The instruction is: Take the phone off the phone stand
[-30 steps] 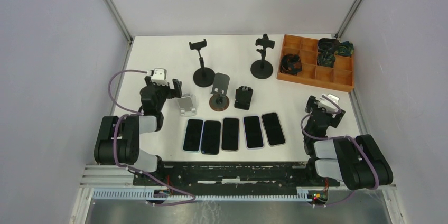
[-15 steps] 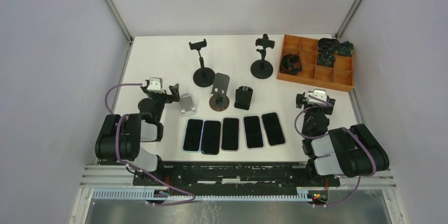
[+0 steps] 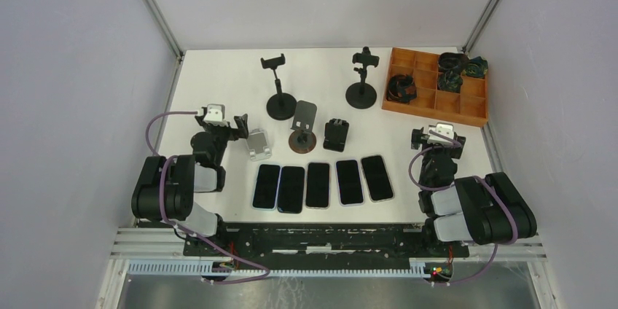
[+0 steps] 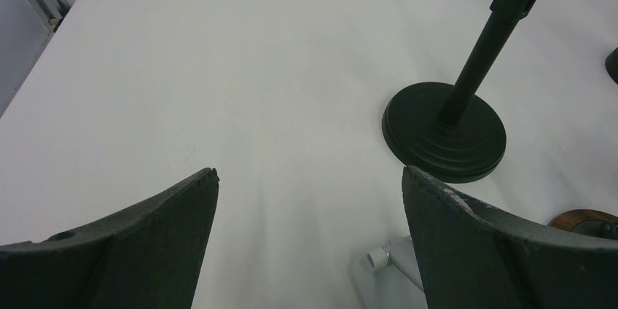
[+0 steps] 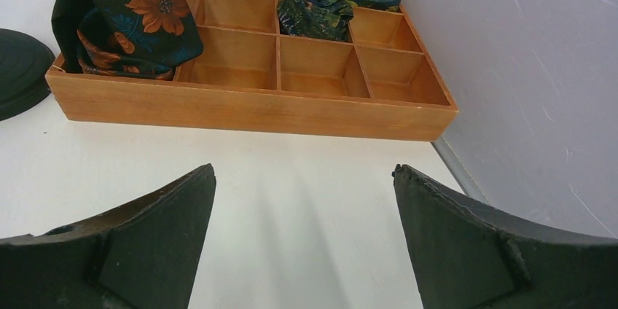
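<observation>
Several dark phones (image 3: 318,184) lie flat in a row on the white table; none sits on a stand. The stands are empty: a silver folding stand (image 3: 257,144), a grey plate on a round brown base (image 3: 302,131), a small black stand (image 3: 336,134) and two tall black clamp stands (image 3: 279,95) (image 3: 362,79). My left gripper (image 3: 222,126) is open and empty just left of the silver stand, whose corner shows in the left wrist view (image 4: 386,280) between my open fingers (image 4: 310,172). My right gripper (image 3: 437,139) is open and empty at the right, shown in its wrist view (image 5: 304,168).
An orange wooden compartment tray (image 3: 466,103) with dark floral cloths stands at the back right, just beyond my right gripper (image 5: 255,111). A tall stand's black base (image 4: 444,130) lies ahead of my left gripper. Grey walls enclose the table on three sides.
Both arms have moved only a little over the last second: the left gripper stayed by the silver stand, the right one shifted a little up and sideways. In the last half second almost nothing moved.
</observation>
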Robot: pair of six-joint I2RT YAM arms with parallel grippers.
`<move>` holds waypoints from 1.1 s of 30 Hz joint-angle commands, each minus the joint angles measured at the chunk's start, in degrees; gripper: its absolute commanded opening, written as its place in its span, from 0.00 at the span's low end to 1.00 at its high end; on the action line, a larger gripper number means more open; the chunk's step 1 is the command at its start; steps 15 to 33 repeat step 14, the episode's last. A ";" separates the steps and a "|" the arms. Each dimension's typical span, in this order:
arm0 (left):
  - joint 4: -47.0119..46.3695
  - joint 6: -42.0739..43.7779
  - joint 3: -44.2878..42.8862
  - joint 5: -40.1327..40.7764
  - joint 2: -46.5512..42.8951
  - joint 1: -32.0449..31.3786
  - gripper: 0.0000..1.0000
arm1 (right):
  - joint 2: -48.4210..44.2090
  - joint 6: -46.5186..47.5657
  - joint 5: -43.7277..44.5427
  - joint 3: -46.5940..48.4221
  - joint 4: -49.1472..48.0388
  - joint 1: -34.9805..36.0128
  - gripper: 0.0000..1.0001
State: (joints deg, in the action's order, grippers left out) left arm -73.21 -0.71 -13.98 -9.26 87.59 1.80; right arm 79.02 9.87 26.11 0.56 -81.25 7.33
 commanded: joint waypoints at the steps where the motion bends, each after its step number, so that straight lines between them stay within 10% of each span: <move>1: 3.74 1.59 1.22 -0.28 0.21 0.04 1.00 | -0.80 -0.86 -0.71 -6.53 -1.10 -0.16 0.98; 33: 3.99 1.52 0.93 -0.06 0.38 0.00 1.00 | -0.80 -0.82 -0.71 -6.55 -1.10 -0.21 0.98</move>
